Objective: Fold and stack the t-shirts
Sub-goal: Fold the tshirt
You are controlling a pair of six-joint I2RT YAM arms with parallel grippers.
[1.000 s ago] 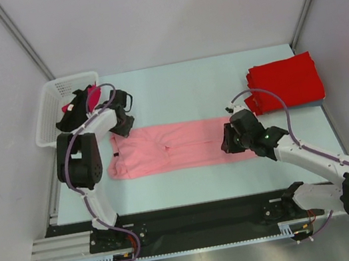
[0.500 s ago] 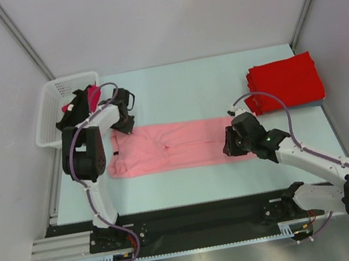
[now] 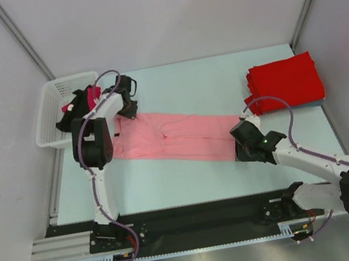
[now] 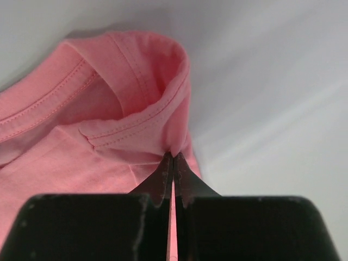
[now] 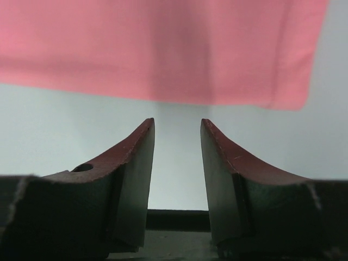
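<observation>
A salmon pink t-shirt (image 3: 179, 136), folded into a long strip, lies slanted across the table from far left to near right. My left gripper (image 3: 133, 112) is shut on its far left corner; in the left wrist view the fingertips (image 4: 173, 159) pinch a hemmed fold of the pink cloth (image 4: 81, 136). My right gripper (image 3: 240, 148) is open and empty at the strip's near right end. In the right wrist view (image 5: 176, 128) the shirt's edge (image 5: 163, 49) lies just ahead of the jaws. Folded bright red t-shirts (image 3: 286, 82) are stacked at the far right.
A white lattice basket (image 3: 51, 118) stands at the far left with a bit of red cloth (image 3: 93, 96) in it. The left arm's link stands close beside the basket. The table's light surface (image 3: 187, 87) shows between the pink strip and the back wall.
My left gripper moved away and to the right, dragging the shirt's left end, so the strip now lies slanted. My right gripper shifted slightly nearer and to the right.
</observation>
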